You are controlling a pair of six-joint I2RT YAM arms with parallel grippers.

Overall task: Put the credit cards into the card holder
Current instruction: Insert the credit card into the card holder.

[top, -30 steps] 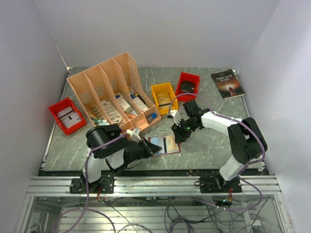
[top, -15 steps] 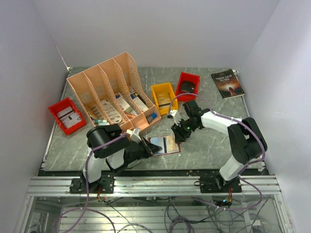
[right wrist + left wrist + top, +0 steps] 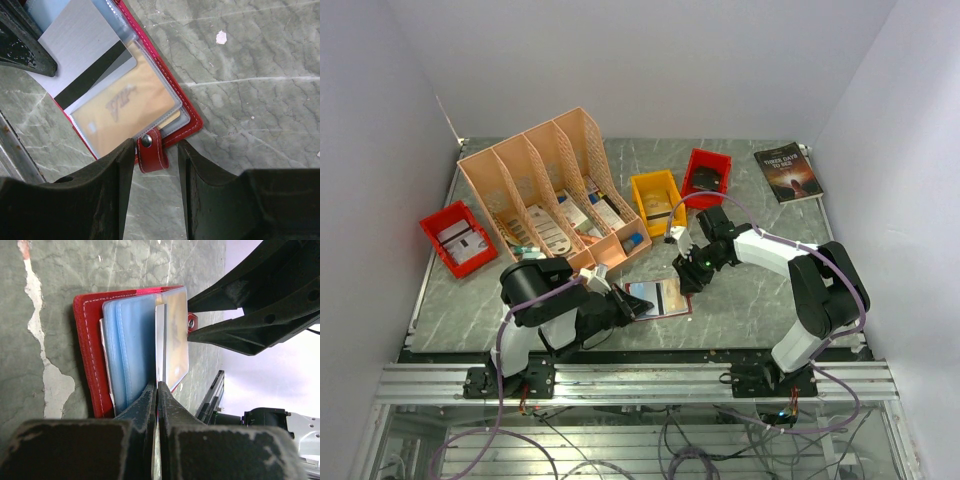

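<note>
Red card holder (image 3: 662,298) lies open on the table (image 3: 750,300), front centre. Left gripper (image 3: 157,386) pinches a thin, stiff, slick grey card (image 3: 85,50) by its end. Right gripper (image 3: 156,152) straddles the snap tab (image 3: 148,150), jaws apart, perhaps steadying the floppy holder.

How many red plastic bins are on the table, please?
2: the left red bin sits beside the file organizer; the back red bin sits right of the yellow bin.

The dark book (image 3: 788,171) bears pale cover lettering, apparently beginning "THREE DAYS TO"; the rest is illegible. Script on the orange card (image 3: 120,107) is too blurred to read.
</note>
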